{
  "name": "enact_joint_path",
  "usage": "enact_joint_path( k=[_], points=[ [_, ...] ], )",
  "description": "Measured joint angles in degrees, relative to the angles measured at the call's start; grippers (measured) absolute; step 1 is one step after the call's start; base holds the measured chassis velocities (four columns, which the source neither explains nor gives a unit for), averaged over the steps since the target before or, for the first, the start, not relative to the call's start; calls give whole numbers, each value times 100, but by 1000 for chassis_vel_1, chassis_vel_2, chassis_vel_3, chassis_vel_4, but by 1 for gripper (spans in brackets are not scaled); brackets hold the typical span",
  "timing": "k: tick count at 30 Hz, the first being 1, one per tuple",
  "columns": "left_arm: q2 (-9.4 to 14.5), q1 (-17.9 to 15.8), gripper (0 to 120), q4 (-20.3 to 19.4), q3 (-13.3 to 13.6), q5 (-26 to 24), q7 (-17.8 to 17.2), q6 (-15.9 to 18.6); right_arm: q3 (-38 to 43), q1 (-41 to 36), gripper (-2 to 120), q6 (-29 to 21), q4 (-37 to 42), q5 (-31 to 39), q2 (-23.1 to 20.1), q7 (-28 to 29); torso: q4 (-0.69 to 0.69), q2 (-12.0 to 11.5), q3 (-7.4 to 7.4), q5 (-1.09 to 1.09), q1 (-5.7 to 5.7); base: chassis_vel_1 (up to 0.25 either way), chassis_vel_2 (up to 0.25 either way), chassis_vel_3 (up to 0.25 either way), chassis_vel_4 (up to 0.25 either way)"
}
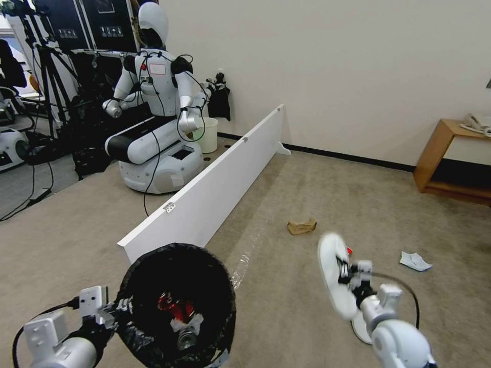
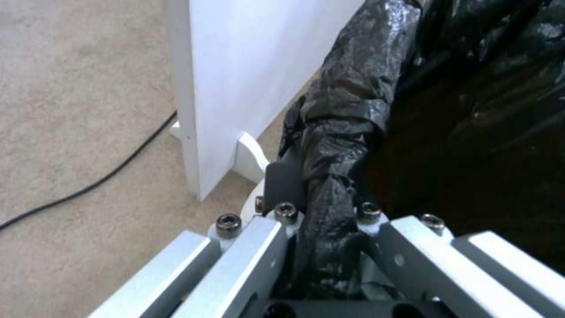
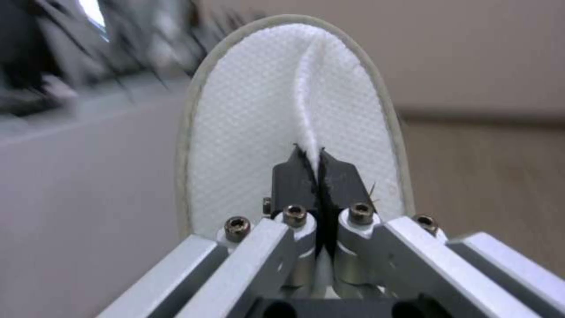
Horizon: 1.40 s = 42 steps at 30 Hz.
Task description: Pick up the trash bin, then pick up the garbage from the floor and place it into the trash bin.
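- Here, in the head view, my left tool (image 1: 113, 313) is clamped on the rim of the trash bin (image 1: 179, 301) — the left wrist view shows its dark fingers (image 2: 284, 183) pinching a fold of the crinkled black liner (image 2: 344, 119), so I judge the first step, taking up the bin, as done.
- Inside the bin lie a red item (image 1: 174, 308) and a pale scrap, both low in the liner; what they are I cannot tell.
- My right tool (image 1: 347, 272) is shut on a white slipper (image 1: 335, 273), held clear of the carpet (image 1: 286, 179); the right wrist view shows the fingers (image 3: 294, 174) together on a raised seam of the slipper's fabric (image 3: 247, 132).
- A second white slipper (image 1: 361, 327) lies on the floor beneath my right arm, partly hidden by it.
- Still on the floor: a brown paper scrap (image 1: 302, 226) ahead, well apart from the bin, and a pale blue mask (image 1: 415, 261) to the right.
- Step in hand, as I read it — carrying the slipper to the bin. The slipper hangs to the right of the bin's mouth, not above it.
- The next move calls for bringing the slipper across, over the open mouth, before the fingers part; the slipper is long beside the opening, so a toe-down drop seems safer than a flat one.
- A white board (image 1: 225, 184) stands just beyond the bin; another robot (image 1: 153, 102) sits past it.
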Motion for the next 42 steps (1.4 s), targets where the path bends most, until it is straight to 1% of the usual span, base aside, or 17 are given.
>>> enact_joint_path(
  k=[1, 3, 4, 6, 7, 8, 15, 16, 18, 19, 21, 22, 23, 25, 34, 38, 42],
  points=[
    [0, 0, 1, 0, 0, 0, 0, 0, 0, 0, 0, 0, 0, 0, 0, 0, 0, 0, 0, 0, 0, 0, 0, 0, 0],
    [109, -69, 1, 43, 109, -22, 3, 0, -133, 186, 0, 224, 414, 546, -471, -150, -1, 0, 0, -1, 0, 0, 0, 0, 0],
    [109, -69, 1, 43, 109, -22, 3, 0, -133, 186, 0, 224, 414, 546, -471, -150, -1, 0, 0, -1, 0, 0, 0, 0, 0],
    [236, -170, 1, 92, 251, -24, 3, 0, -333, 468, 0, 426, 829, 1377, -952, -245, -1, 0, 0, -2, 0, 0, 0, 0, 0],
    [236, -170, 1, 92, 251, -24, 3, 0, -333, 468, 0, 426, 829, 1377, -952, -245, -1, 0, 0, -2, 0, 0, 0, 0, 0],
    [314, -237, 1, 121, 300, -35, 3, 0, -481, 661, 0, 592, 984, 1811, -1205, -355, 0, 0, 0, -2, 0, 0, 0, 0, 0],
    [586, -617, 1, 278, 471, -292, -59, -1, -1300, 1597, 0, 1371, 1041, 2654, -1847, -749, -3, 0, 0, -2, 0, 0, 0, 0, 0],
    [586, -617, 1, 278, 471, -292, -59, -1, -1300, 1597, 0, 1371, 1041, 2654, -1847, -749, -3, 0, 0, -2, 0, 0, 0, 0, 0],
    [653, -695, 1, 375, 655, -346, -96, 0, -1964, 2426, 0, 1580, 927, 3283, -1810, -1157, -2, 0, 0, -1, 0, 0, 0, 0, 0],
    [653, -695, 1, 375, 655, -346, -96, 0, -1964, 2426, 0, 1580, 927, 3283, -1810, -1157, -2, 0, 0, -1, 0, 0, 0, 0, 0],
    [669, -683, 1, 409, 704, -396, -123, 0, -2624, 3168, 0, 1749, 735, 3757, -1654, -1700, 2, -1, 0, -3, 0, 0, 0, 0, 0],
    [687, -652, 1, 409, 665, -541, -172, 0, -2967, 3501, 0, 1813, 602, 3970, -1555, -2068, 3, -1, 0, -3, 0, 0, 0, 0, 0],
    [687, -652, 1, 409, 665, -541, -172, 0, -2967, 3501, 0, 1813, 602, 3970, -1555, -2068, 3, -1, 0, -3, 0, 0, 0, 0, 0],
    [757, -569, 1, 379, 500, -1094, -358, 0, -3533, 3937, 0, 1854, 404, 4369, -1343, -2707, 1, 0, 1, -3, 0, 0, 0, 0, 0],
    [970, -485, 1, 384, 260, -1508, -497, 0, -4499, 4228, 0, 1884, -10, 4521, -792, -3449, -2, 0, 0, -3, 0, 0, 0, 0, 0],
    [984, -488, 1, 369, 210, -1670, -598, 0, -4804, 4243, 0, 1885, -171, 4505, -493, -3728, 0, 0, 0, -2, 0, 0, 0, 0, 0],
    [983, -490, 1, 357, 188, -1726, -637, 0, -4888, 4234, 0, 1888, -224, 4480, -401, -3792, 0, 0, 0, -3, 0, 0, 0, 0, 0]
  ],
)
